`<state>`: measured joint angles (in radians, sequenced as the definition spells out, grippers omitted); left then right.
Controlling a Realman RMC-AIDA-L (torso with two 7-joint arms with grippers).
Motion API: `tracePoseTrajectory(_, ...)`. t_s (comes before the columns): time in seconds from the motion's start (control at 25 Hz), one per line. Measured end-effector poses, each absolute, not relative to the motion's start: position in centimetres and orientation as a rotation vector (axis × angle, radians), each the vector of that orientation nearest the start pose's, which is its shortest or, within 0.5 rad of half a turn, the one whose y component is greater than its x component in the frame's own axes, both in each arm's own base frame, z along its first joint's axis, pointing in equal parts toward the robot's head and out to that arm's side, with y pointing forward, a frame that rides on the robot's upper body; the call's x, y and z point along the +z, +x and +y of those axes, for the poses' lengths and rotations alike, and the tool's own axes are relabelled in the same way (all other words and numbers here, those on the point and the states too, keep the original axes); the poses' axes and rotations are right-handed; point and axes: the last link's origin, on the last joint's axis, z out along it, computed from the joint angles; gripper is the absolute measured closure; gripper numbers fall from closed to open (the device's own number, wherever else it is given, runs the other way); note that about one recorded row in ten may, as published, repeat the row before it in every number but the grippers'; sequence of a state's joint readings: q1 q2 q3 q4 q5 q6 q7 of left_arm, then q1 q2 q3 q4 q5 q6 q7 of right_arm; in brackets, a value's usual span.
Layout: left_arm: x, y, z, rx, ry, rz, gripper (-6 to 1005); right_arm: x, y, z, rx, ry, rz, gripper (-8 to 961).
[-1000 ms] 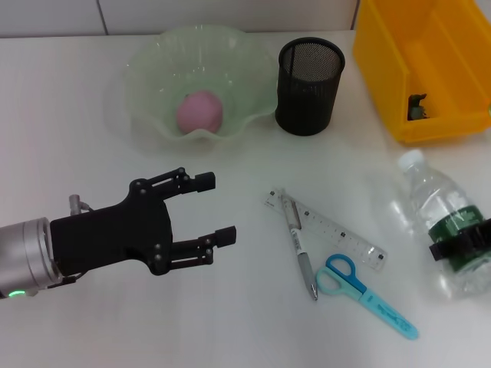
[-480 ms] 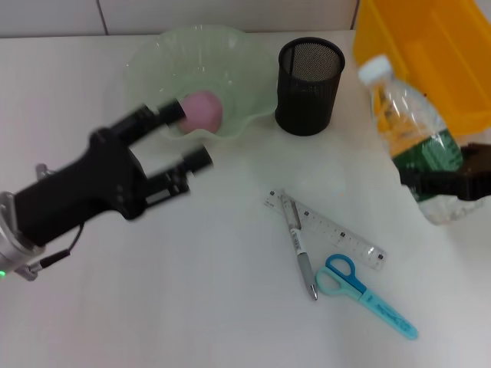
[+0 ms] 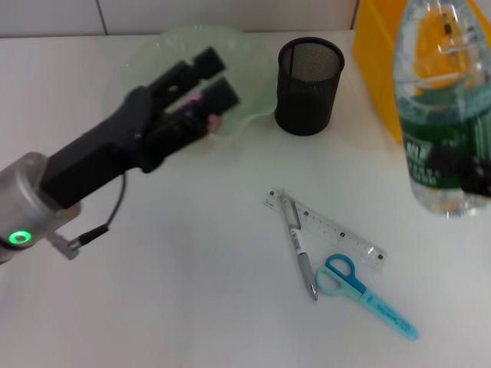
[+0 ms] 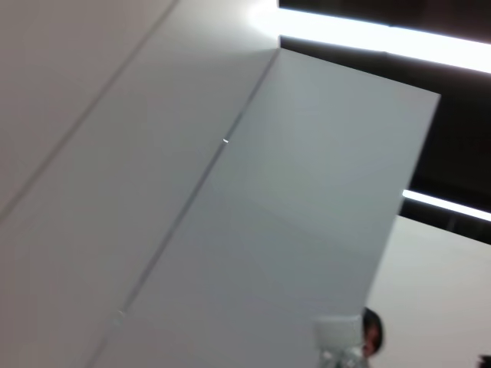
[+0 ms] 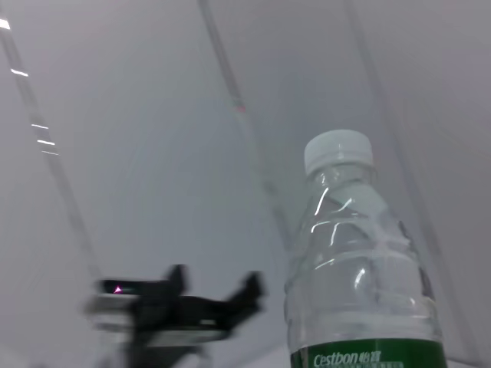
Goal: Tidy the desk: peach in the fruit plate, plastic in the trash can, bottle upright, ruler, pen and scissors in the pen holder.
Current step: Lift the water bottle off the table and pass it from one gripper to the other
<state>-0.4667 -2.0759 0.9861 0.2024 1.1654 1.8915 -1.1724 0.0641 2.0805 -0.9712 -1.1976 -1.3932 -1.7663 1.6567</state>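
Note:
My right gripper (image 3: pixel 463 167) is shut on the clear bottle (image 3: pixel 443 92) with the green label, holding it upright above the table's right side. The bottle (image 5: pixel 360 261) stands in the lower right of the right wrist view. My left gripper (image 3: pixel 212 77) reaches open over the pale green fruit plate (image 3: pixel 153 57). Only a pink sliver of the peach (image 3: pixel 214 120) shows behind its fingers. The clear ruler (image 3: pixel 337 234), the pen (image 3: pixel 299 249) and the blue scissors (image 3: pixel 364 291) lie together on the table in front. The black mesh pen holder (image 3: pixel 309 77) stands beside the plate. The plastic is out of view.
The yellow trash can (image 3: pixel 376 57) stands at the back right, partly behind the bottle. The left wrist view faces a wall and ceiling, with the bottle's cap (image 4: pixel 340 335) at its lower edge. The left gripper (image 5: pixel 215 295) shows far off in the right wrist view.
The right gripper has lifted the bottle from lying on the table to upright. The left arm has risen and turned near the fruit plate.

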Motion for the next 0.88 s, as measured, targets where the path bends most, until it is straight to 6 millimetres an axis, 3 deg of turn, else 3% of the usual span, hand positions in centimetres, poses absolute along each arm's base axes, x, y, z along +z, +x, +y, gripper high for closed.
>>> tracePoseTrajectory(0.08, -1.4, -20.7, 28.1, -1.799, -2.452, -0.665, 217, 7.9, 24.0, 23.8, 1.239, -2.616, 0.516, 172)
tracePoseTrajectory(0.16, -1.4, -20.7, 28.1, -1.799, -2.452, -0.665, 217, 7.4, 23.9, 23.7, 1.266, -2.68, 0.503, 170)
tracePoseTrajectory(0.24, -2.0, -18.9, 28.7, -1.787, -2.587, -0.603, 217, 6.8, 23.8, 23.9, 1.234, -2.74, 0.51, 169)
tracePoseTrajectory(0.44, -2.0, -18.7, 28.8, -1.787, -2.594, -0.594, 218, 4.9, 23.5, 24.8, 1.18, -2.835, 0.564, 164)
tracePoseTrajectory(0.88, -2.3, -17.3, 29.1, -1.798, -2.674, -0.537, 218, 3.6, 22.7, 25.9, 1.194, -2.883, 0.591, 154)
